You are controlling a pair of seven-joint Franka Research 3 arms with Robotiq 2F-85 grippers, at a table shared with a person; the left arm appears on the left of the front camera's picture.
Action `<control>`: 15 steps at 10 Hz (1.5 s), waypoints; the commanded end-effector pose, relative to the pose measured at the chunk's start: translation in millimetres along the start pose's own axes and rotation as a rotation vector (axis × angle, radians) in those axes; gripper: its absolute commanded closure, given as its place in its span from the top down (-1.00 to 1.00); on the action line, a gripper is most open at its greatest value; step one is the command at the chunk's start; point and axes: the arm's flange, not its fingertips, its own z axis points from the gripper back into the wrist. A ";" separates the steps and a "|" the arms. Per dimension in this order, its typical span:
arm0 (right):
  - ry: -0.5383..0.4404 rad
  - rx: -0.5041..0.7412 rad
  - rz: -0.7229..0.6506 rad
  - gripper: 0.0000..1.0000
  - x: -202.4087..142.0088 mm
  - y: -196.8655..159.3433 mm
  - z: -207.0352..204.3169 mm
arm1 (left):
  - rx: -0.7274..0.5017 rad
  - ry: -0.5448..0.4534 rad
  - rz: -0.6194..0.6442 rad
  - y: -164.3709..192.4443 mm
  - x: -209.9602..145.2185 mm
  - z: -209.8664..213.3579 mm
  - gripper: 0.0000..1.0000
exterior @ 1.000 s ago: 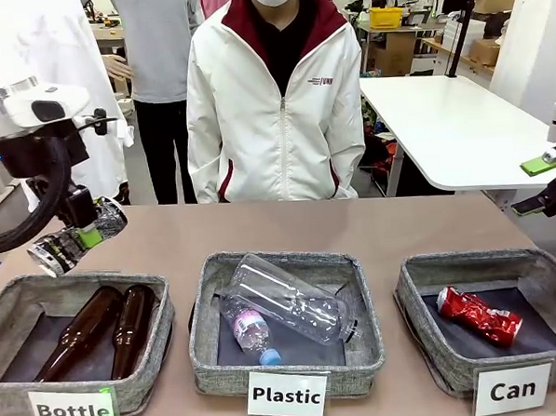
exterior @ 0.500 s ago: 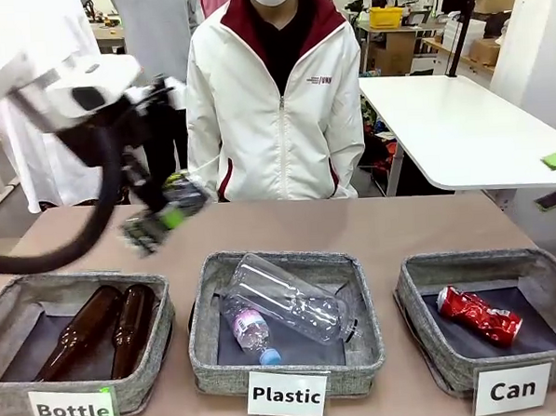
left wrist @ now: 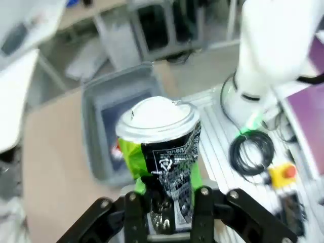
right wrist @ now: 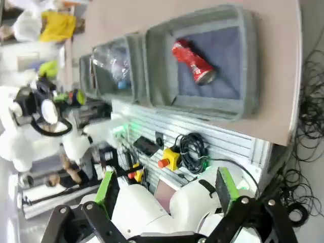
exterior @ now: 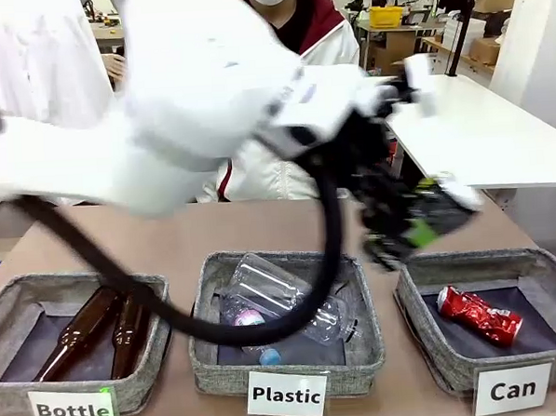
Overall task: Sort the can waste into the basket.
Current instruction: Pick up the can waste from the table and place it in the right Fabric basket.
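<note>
Fingers [left wrist: 135, 210] of the left gripper [left wrist: 164, 215] are clamped on the black can [left wrist: 161, 152], which stands up from them at centre frame in the left wrist view, silver end toward the camera. In the front view the left gripper [exterior: 411, 227] and can [exterior: 432, 211] are a motion-blurred patch at right of centre, above the gap between the Plastic basket [exterior: 208, 295] and the Can basket [exterior: 425, 335]. The red can [exterior: 479, 315] lies in the Can basket at lower right. The right gripper's [right wrist: 166, 195] green-padded fingers [right wrist: 107, 190] stand wide apart at the bottom of its wrist view, holding nothing; the Can basket [right wrist: 167, 71] and red can [right wrist: 194, 62] show above.
</note>
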 end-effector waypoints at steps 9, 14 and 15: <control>-0.067 0.000 -0.020 1.00 -17.0 -17.0 13.4 | 0.060 0.355 0.021 75.2 76.3 -193.7 -0.28; -0.067 0.000 -0.020 1.00 -17.0 -17.0 13.4 | 0.047 0.348 -0.007 72.9 70.4 -181.8 1.00; -0.067 0.000 -0.020 1.00 -17.0 -17.0 13.4 | 0.056 0.347 -0.010 71.2 69.6 -180.9 1.00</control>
